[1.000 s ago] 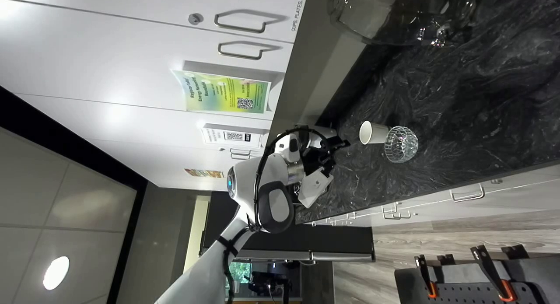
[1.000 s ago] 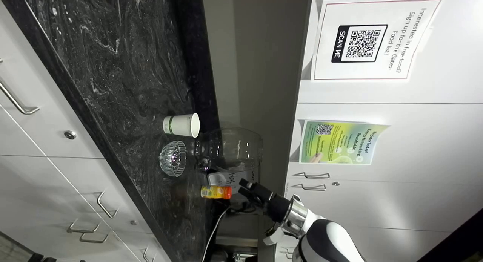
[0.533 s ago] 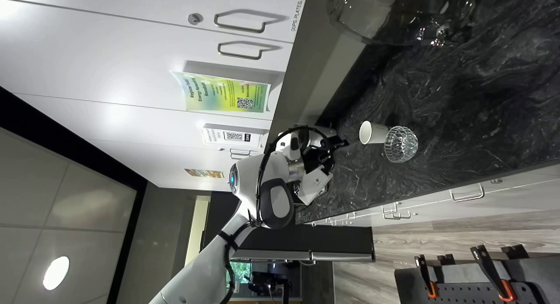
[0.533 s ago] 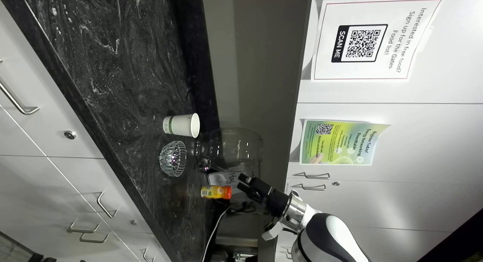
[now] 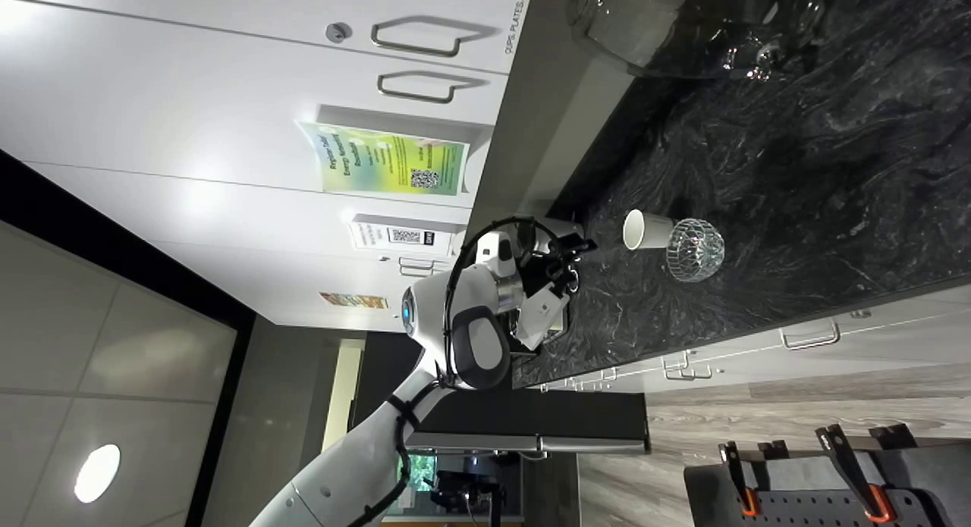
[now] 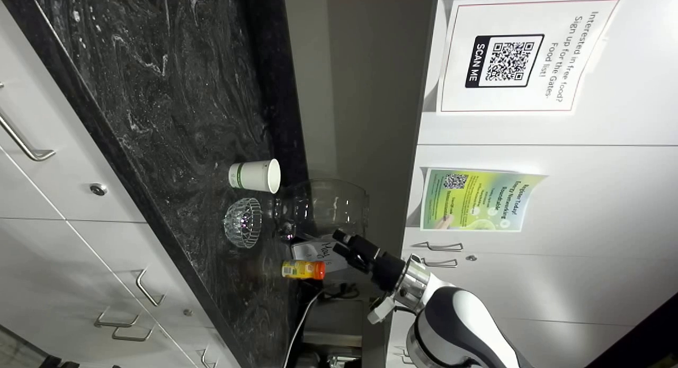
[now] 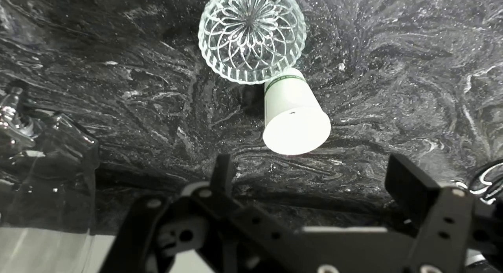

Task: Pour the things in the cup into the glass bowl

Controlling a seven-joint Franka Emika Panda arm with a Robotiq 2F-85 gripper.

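Picking up the cup [image 6: 253, 176] seems my current step; it stands upright on the table [image 6: 175, 119], beside the glass bowl [image 7: 251, 39]. My fingers [image 7: 406, 182] are spread apart, grasping nothing. Next probably: straddle the cup, squeeze lightly.

Item tally
I count one cup [image 7: 292, 112], one glass bowl [image 7: 252, 37], one large clear vessel [image 6: 326, 209], one yellow bottle [image 6: 301, 269], two QR-code sheets [image 6: 481, 199], one gripper [image 7: 310, 163] (two fingers [image 7: 408, 182]).
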